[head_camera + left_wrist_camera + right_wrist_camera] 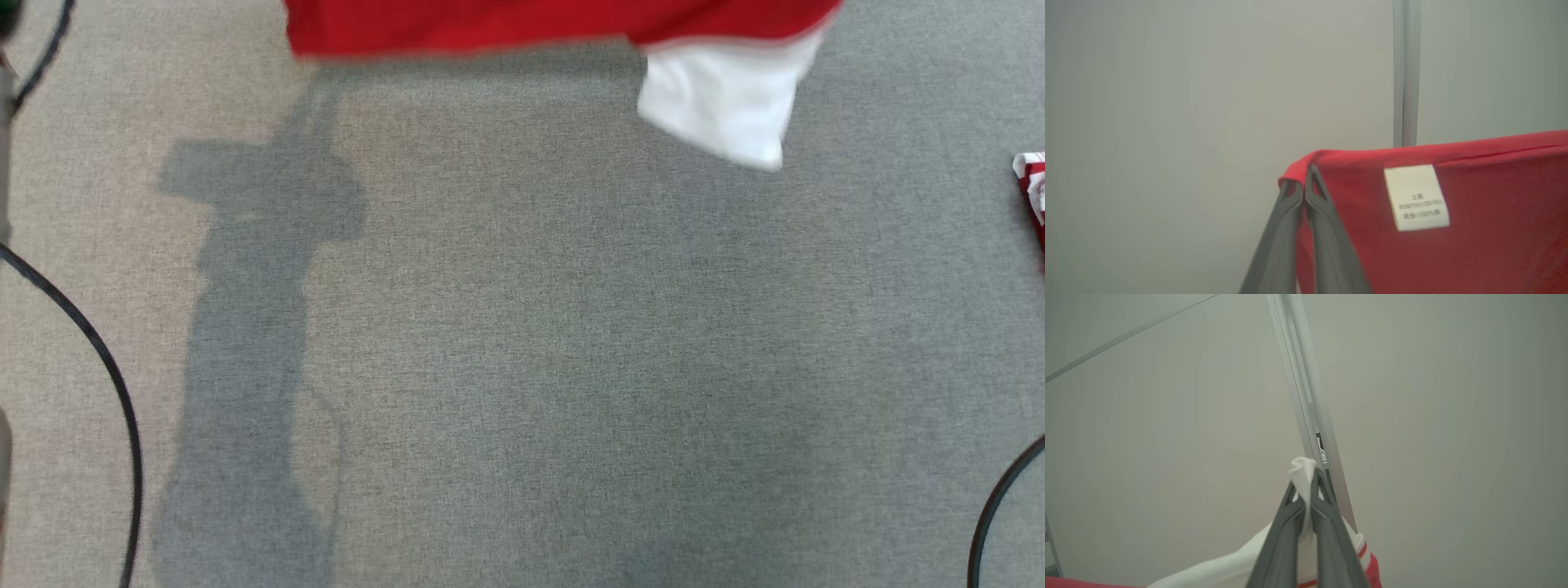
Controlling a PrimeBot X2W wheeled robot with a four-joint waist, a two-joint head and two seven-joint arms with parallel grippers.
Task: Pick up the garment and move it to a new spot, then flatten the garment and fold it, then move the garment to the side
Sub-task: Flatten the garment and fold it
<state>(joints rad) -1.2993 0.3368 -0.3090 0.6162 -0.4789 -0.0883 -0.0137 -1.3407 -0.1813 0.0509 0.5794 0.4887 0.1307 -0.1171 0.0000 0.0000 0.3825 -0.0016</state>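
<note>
All three views together: the garment [1486, 253] is being held above the carpet [522, 367], pinched at its edges by the left gripper [1302, 181] and right gripper [1306, 488]; a slip is being risked by thin bites.

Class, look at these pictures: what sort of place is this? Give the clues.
Probably an indoor lab or test room: grey carpet floor, black cables trailing over it, and plain pale wall panels joined by a metal strip.
</note>
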